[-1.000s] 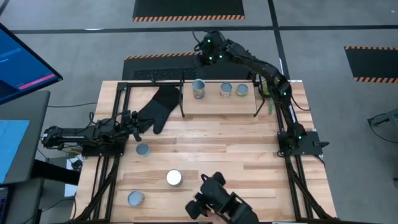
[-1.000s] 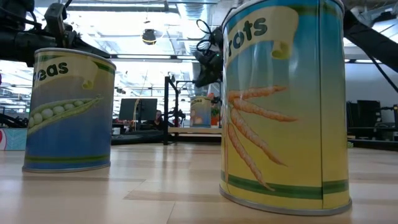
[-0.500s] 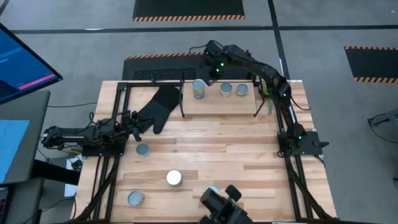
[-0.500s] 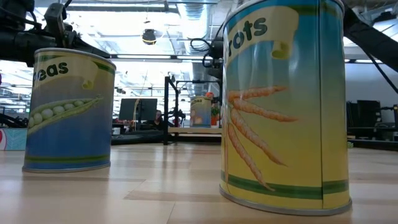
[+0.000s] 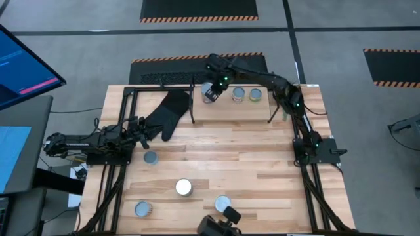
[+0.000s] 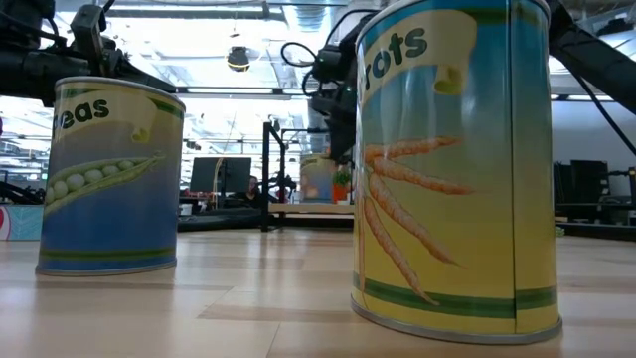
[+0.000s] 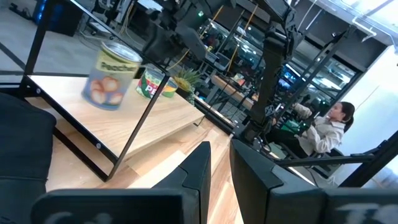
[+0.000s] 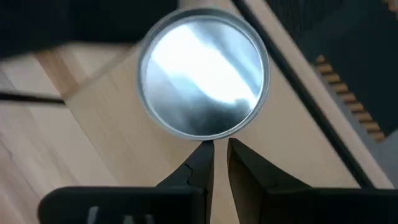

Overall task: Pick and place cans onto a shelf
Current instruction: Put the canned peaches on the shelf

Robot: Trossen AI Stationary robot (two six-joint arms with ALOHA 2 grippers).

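High view: right hand (image 5: 211, 80) hovers over the leftmost can (image 5: 209, 94) on the shelf (image 5: 230, 108), fingers nearly clenched, grasping nothing; left hand (image 5: 140, 128) rests clenched beside the mitt (image 5: 168, 111).

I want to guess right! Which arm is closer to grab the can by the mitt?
Left, probably. The left gripper lies beside the mitt, close to that can; the right gripper hangs over the shelf, far away.
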